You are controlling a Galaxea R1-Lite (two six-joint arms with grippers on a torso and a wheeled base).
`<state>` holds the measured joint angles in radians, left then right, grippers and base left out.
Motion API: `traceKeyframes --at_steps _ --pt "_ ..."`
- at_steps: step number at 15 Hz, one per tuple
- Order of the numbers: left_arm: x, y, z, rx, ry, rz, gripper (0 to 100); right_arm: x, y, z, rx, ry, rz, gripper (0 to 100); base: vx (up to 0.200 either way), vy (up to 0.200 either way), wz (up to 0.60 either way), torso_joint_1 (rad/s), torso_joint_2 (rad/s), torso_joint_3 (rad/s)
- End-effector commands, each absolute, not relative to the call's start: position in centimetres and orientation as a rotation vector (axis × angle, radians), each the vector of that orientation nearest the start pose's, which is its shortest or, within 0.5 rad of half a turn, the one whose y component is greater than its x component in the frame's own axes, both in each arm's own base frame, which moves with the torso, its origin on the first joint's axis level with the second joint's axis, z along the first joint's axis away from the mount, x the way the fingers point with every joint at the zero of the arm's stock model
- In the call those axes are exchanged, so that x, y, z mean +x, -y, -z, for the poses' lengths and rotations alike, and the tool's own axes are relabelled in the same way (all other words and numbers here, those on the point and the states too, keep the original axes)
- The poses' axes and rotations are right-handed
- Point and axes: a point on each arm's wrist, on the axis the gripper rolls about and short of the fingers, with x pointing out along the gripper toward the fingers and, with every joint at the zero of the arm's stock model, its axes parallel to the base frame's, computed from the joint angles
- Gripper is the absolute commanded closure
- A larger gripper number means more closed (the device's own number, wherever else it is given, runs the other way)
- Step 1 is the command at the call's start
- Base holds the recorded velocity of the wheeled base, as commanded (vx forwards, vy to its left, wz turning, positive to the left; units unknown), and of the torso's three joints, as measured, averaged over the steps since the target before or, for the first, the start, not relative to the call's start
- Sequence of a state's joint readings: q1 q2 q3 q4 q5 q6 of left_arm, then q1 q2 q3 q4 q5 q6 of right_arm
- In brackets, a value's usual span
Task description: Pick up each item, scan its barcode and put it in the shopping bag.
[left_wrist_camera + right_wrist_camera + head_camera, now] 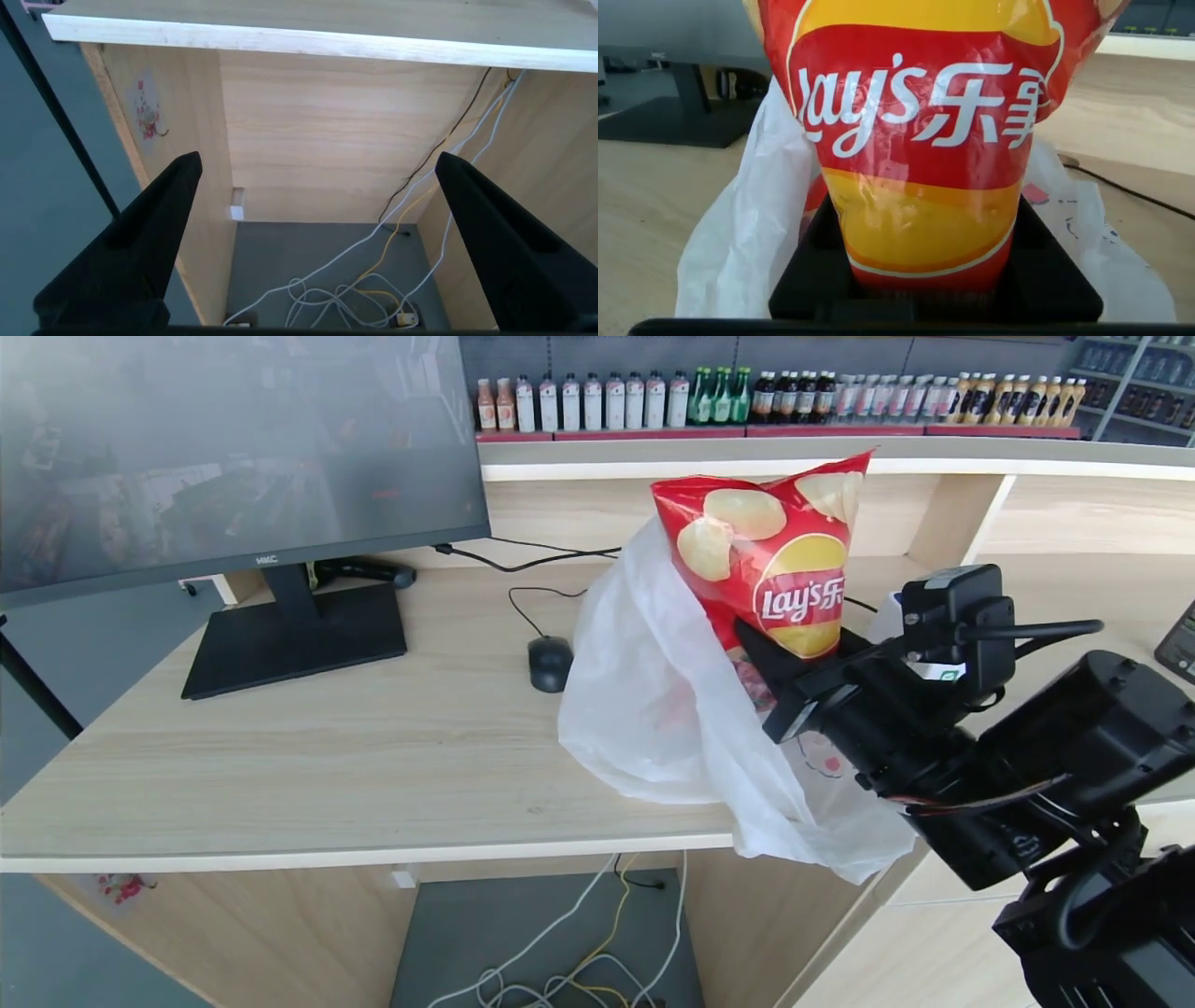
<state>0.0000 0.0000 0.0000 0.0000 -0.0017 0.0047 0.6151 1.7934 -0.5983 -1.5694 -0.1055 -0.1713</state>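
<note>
1. Far left, the left gripper (pixel 318 159) is parked low in front of the counter (pixel 373 756). Its jaws are spread wide and nothing is held between them.
2. On the counter, a monitor (pixel 233 439) and a mouse (pixel 550 663) are sat there, not part of the job.
3. The white shopping bag (pixel 644 709) is slumped at the counter's front edge, with one corner draped over it.
4. The chip bag (pixel 775 560) is held upright, its lower end tucked into the shopping bag's mouth and its top half poking well out.
5. The right gripper (pixel 789 663) is clamped on the chip bag's lower part, one finger pressed against each side.
6. Looks like the bagging step is what's being done here. Whether the barcode got scanned can't be told.
7. Next, the chips probably need to be lowered deeper and then let go. The plastic is floppy, so the mouth could get snagged or pushed shut.
</note>
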Motion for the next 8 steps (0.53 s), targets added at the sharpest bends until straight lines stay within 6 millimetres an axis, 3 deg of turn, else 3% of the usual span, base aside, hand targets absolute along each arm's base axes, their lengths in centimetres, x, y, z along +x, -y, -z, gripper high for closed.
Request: traceKeyframes --at_steps 1,5,8 --pt "-2.3 0.0 -7.5 0.005 0.000 0.003 0 24.2 -16.9 -19.1 -0.031 0.381 -0.516 100 0.000 0.000 0.00 0.000 0.00 0.000" --pt "-2.3 0.0 -7.5 0.005 0.000 0.002 0 23.7 -16.4 -17.6 -0.026 0.313 -0.553 100 0.000 0.000 0.00 0.000 0.00 0.000" --pt "-2.3 0.0 -7.5 0.006 0.000 0.002 0 24.9 -15.2 -16.1 -0.045 0.256 -0.508 100 0.000 0.000 0.00 0.000 0.00 0.000"
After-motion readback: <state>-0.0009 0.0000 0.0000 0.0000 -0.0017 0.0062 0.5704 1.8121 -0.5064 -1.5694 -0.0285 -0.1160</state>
